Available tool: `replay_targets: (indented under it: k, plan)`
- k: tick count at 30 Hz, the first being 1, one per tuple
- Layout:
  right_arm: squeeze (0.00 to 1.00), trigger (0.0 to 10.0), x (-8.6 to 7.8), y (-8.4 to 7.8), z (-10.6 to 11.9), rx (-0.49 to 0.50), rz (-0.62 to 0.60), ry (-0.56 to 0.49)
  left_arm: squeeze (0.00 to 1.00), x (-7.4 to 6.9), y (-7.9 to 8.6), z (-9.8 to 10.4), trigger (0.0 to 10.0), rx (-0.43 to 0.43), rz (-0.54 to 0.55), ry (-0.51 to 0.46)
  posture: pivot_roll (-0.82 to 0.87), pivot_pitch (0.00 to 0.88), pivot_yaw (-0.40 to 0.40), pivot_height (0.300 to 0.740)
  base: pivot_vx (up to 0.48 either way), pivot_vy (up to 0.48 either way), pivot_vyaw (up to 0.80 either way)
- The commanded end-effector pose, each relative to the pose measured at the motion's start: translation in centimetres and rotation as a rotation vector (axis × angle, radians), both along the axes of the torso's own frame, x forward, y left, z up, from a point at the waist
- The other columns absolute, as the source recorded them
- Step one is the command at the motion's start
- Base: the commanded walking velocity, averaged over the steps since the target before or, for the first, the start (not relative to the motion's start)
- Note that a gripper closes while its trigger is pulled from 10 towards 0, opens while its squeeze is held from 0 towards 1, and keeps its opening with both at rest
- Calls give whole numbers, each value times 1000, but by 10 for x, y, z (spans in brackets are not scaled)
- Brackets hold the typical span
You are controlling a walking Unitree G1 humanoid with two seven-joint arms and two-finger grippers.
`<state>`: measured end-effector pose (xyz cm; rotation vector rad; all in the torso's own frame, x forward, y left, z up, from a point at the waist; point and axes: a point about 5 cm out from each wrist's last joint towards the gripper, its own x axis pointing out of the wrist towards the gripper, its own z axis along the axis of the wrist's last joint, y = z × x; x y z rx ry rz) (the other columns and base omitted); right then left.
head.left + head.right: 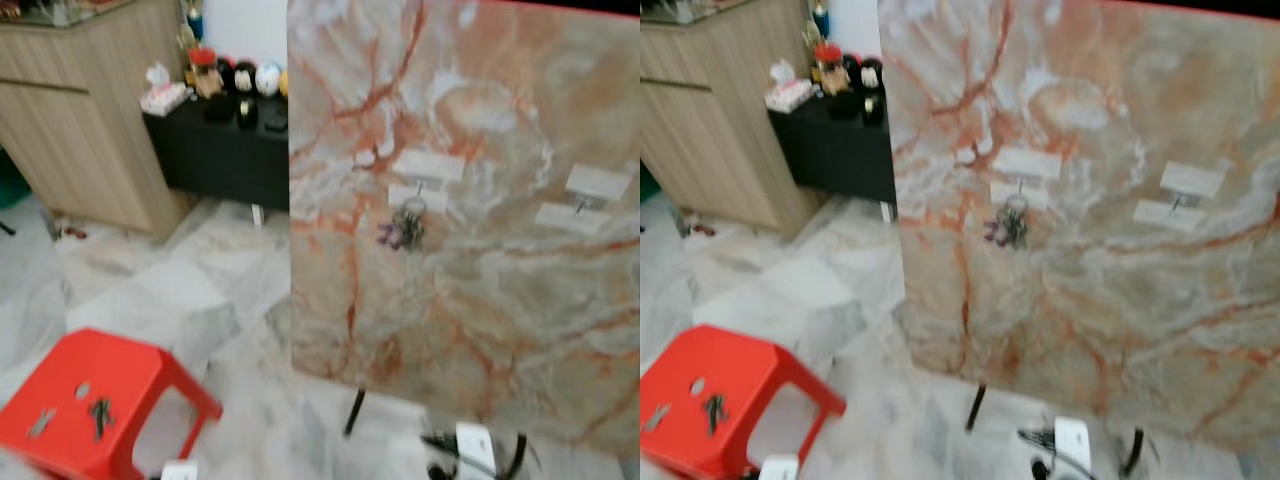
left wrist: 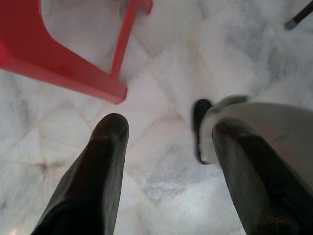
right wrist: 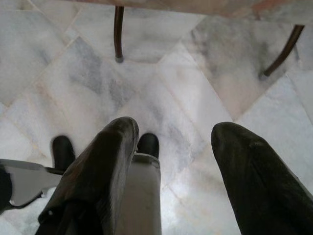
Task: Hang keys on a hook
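Left eye view: keys (image 1: 100, 415) are seen lying on a red stool (image 1: 130, 372), presumably staged for pickup; another bunch (image 1: 404, 226) is hung already on a hook (image 1: 417, 186) of the marble-patterned board (image 1: 500, 300). Both the left gripper (image 2: 168, 147) and right gripper (image 3: 173, 147) are held spread wide and empty above the floor (image 3: 98, 83).

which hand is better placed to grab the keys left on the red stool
Probably the left hand. The red stool with the loose keys stands on the robot's left, and its leg shows close by in the left wrist view. The right hand hangs open nearer the marble board's legs.

Grey-veined marble floor (image 1: 200, 290), wooden cabinet (image 1: 90, 110), black sideboard (image 1: 215, 150), seemingly cluttered
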<state>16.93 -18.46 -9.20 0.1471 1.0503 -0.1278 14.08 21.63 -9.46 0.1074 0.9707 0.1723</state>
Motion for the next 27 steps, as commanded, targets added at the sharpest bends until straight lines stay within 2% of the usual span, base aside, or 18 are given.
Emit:
replay_targets:
  k: [1,14,27]
  plan:
    - [0,10000,4,3,1,2,5,-8,0,-5,9,0,10000,13,12,15,71,32,-64,737,0,0,0]
    - [0,10000,3,2,1,-2,0,-6,0,-3,16,2,10000,14,7,10,74,33,-62,737,0,0,0]
    - [0,10000,1,1,1,-7,-5,-3,0,-2,12,2,10000,9,6,2,75,36,-64,737,0,0,0]
